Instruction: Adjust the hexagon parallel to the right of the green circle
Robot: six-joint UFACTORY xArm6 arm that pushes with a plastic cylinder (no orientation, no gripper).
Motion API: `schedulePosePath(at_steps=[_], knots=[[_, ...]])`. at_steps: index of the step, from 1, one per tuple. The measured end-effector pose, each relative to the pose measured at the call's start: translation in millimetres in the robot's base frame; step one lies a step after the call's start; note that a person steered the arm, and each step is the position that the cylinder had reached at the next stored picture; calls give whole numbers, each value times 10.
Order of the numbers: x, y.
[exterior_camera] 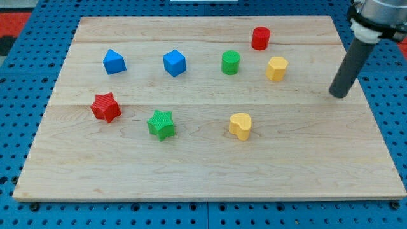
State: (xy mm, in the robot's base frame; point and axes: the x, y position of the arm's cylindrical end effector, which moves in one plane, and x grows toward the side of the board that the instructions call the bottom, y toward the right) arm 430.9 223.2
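The yellow hexagon point(276, 68) sits on the wooden board point(203, 165), to the right of the green circle point(231, 62) and slightly lower in the view. A small gap separates them. My tip point(340, 96) touches the board near its right edge, well to the right of the hexagon and a little lower. The rod leans up toward the view's top right corner.
A red circle point(261, 38) stands above the hexagon. A yellow heart point(241, 126) lies below the green circle. Two blue blocks point(114, 62) point(174, 63) sit at upper left. A red star point(106, 107) and a green star point(161, 124) lie at lower left.
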Motion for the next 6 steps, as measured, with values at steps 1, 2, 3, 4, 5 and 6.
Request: schedulePosePath(at_steps=[1, 2, 3, 4, 5, 6], knots=[[-360, -508], [-289, -451], [-267, -389], [-277, -491], [-297, -727], [-363, -854]])
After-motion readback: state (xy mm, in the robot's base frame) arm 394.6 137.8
